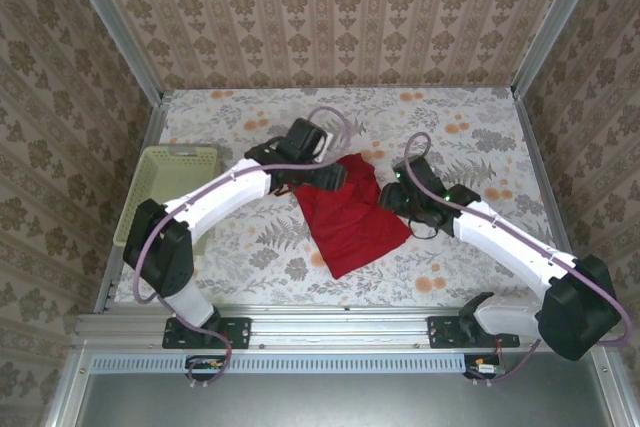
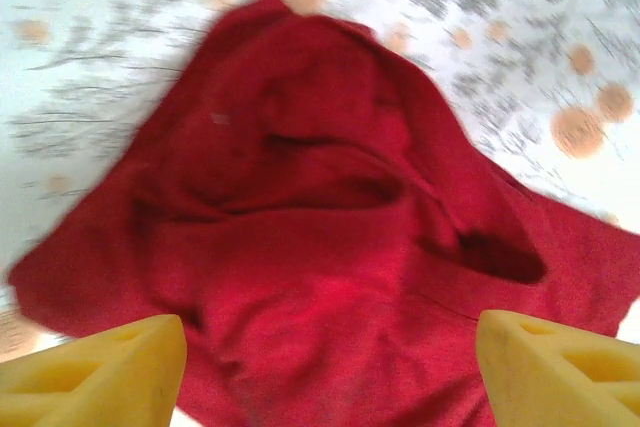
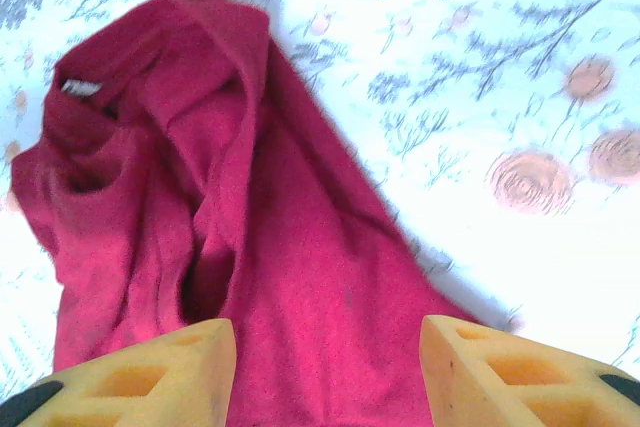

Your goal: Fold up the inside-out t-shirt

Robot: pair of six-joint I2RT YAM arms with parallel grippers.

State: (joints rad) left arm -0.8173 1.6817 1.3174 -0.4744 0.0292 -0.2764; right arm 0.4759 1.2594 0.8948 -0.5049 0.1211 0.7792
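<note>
The inside-out t-shirt (image 1: pixel 347 215) is a red crumpled heap in the middle of the table, bunched at its far end and flatter toward the near edge. My left gripper (image 1: pixel 322 176) hovers over its far left part. In the left wrist view the yellow fingers (image 2: pixel 105 367) stand wide apart, open, with rumpled red cloth (image 2: pixel 330 247) beneath them and nothing pinched. My right gripper (image 1: pixel 392 197) is at the shirt's right edge. Its fingers (image 3: pixel 520 372) are also apart, open, over the cloth (image 3: pixel 300 277). A small white label (image 3: pixel 76 88) shows in the folds.
A pale green basket (image 1: pixel 168 187) stands at the left edge of the floral tablecloth (image 1: pixel 470 127). Patterned walls close the table in at the back and on both sides. Bare cloth-covered table lies to the right and in front of the shirt.
</note>
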